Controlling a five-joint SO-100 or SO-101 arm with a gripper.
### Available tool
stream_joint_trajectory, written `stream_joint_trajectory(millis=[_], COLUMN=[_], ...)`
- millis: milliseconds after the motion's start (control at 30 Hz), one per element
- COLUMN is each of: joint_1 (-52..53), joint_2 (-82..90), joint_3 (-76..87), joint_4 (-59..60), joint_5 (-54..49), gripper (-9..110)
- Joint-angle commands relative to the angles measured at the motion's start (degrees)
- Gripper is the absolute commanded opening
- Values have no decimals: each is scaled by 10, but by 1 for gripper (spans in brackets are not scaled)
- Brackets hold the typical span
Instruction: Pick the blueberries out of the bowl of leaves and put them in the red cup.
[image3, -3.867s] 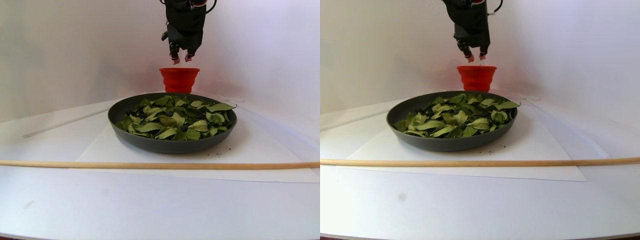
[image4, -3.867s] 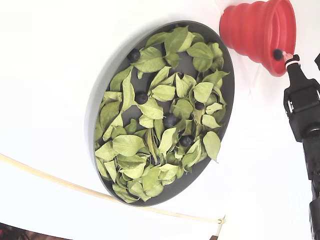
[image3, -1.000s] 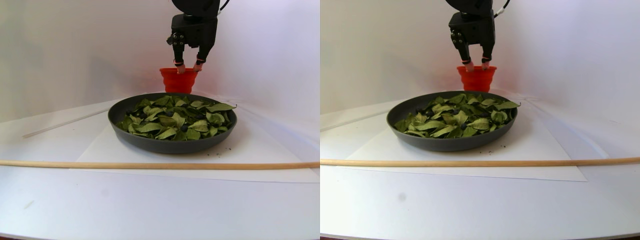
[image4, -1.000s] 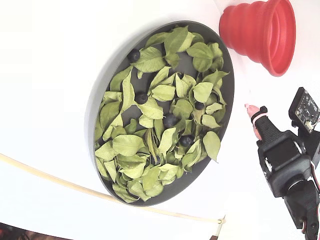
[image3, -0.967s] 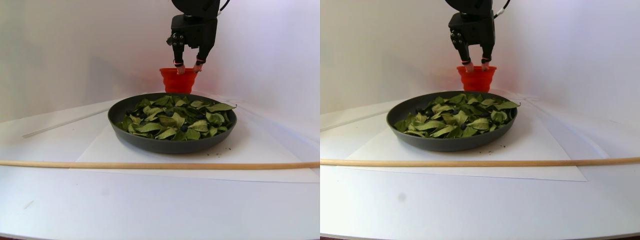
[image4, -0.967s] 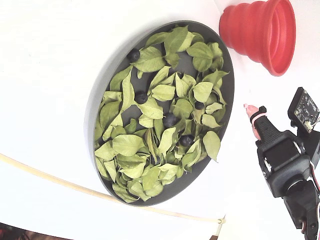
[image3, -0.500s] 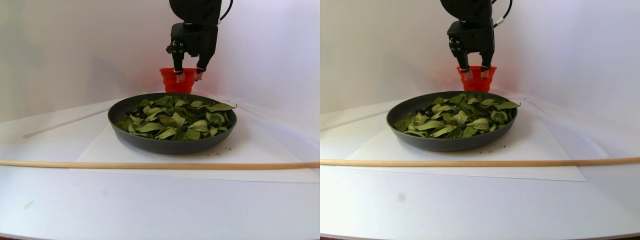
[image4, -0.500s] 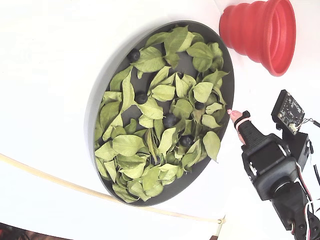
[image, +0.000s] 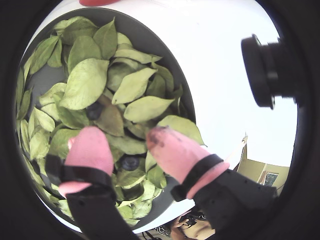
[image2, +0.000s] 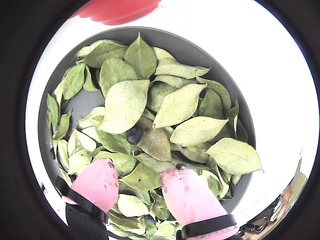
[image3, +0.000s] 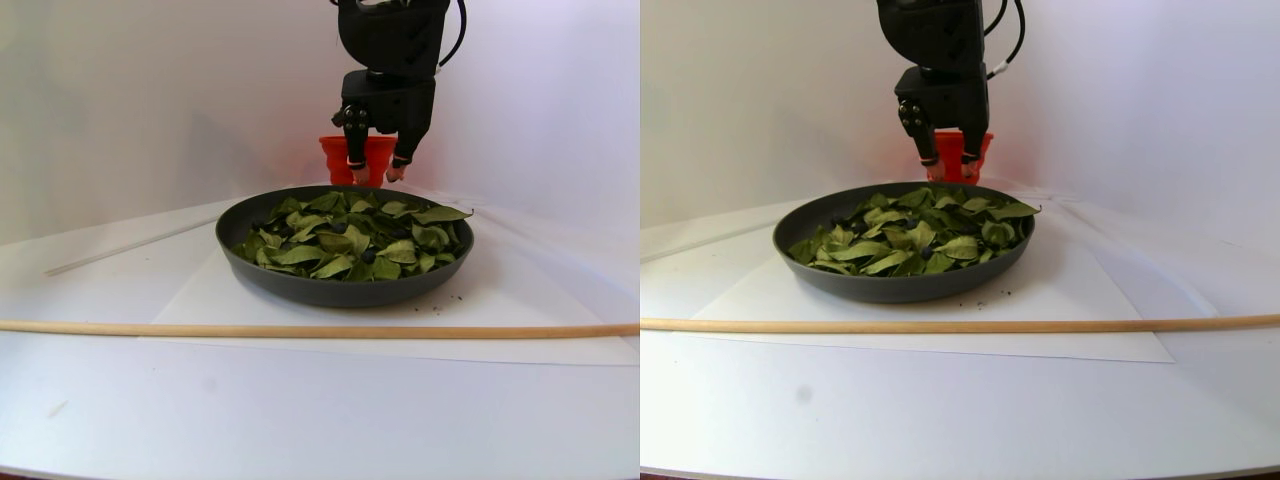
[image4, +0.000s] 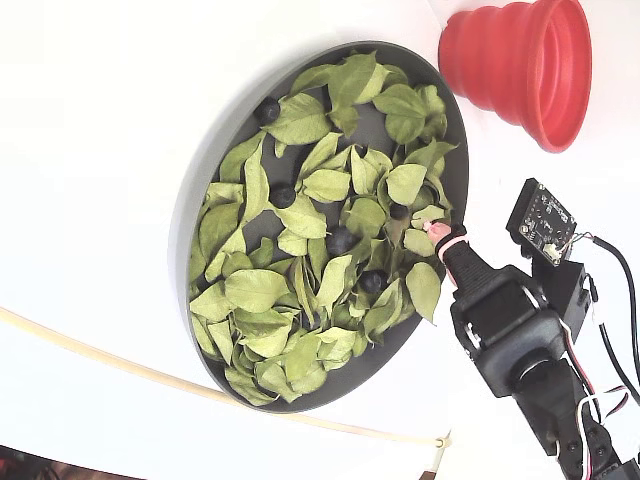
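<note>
Since last frame your gripper (image2: 145, 187) shifted from beside red cup (image4: 520, 65) to over bowl (image4: 200, 200) edge, fingers spread, nothing between them. Blueberries (image2: 134, 134) remain among leaves (image2: 125, 102): one just ahead of pink fingertips (image2: 97, 182) in a wrist view, another (image: 131, 162) between the fingers, lower. Red cup sits beyond bowl, well past fingertips. Wooden rod (image3: 300, 330) lies far side of bowl from gripper.
</note>
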Motion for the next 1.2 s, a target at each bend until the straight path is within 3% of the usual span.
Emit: stream_joint_trajectory(millis=[0, 1167], joint_1=[0, -11], joint_2=[9, -105], joint_3=[-8, -105], joint_4=[-14, -53], joint_5=[2, 19], gripper=[17, 20])
